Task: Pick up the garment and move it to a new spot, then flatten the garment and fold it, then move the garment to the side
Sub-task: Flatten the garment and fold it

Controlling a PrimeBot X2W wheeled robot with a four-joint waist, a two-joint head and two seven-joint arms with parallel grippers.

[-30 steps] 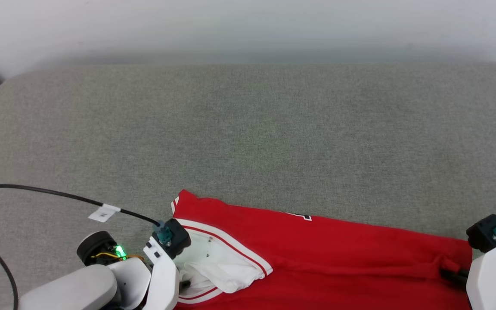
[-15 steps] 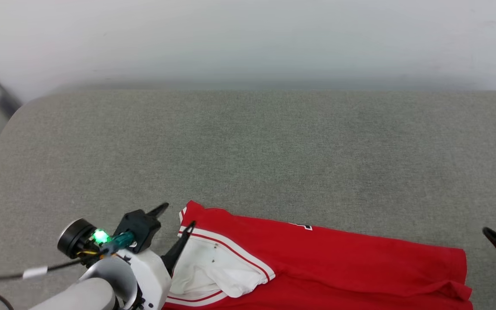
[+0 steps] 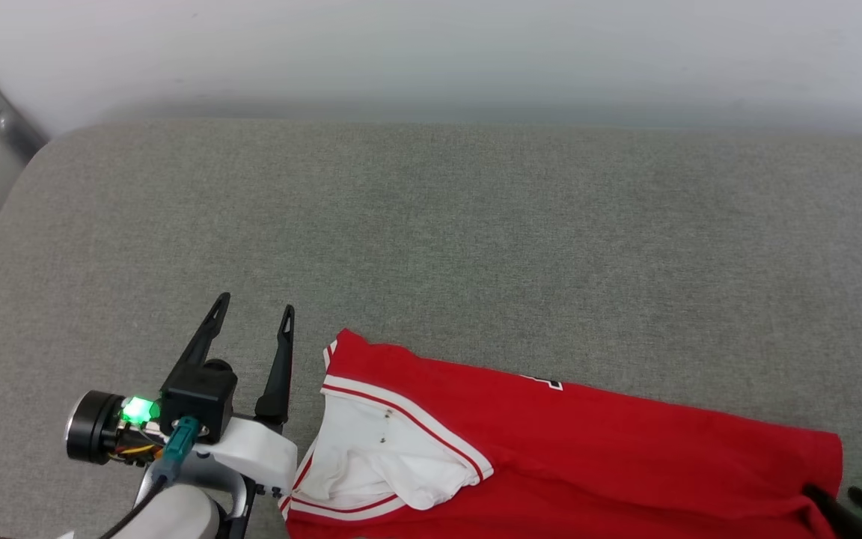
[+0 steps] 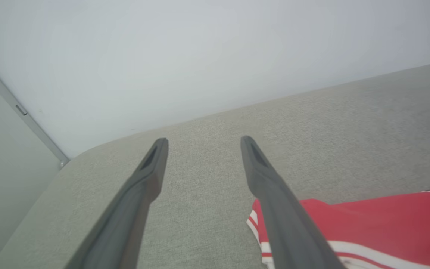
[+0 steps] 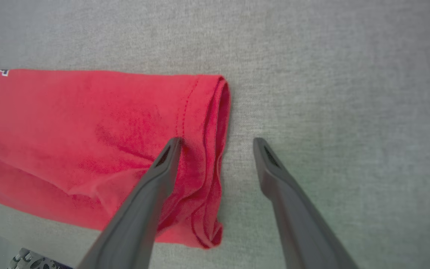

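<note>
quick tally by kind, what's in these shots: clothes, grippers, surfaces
garment: 1
grippers: 2 (left gripper, right gripper)
grey cushion: 1
total: 4

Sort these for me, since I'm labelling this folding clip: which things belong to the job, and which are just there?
Job:
- red garment, lying on the cushion
- left tool, open beside the garment
- right tool, open over the garment's stitched edge

Just there:
- grey cushion
- white wall
- metal bar at the far left
</note>
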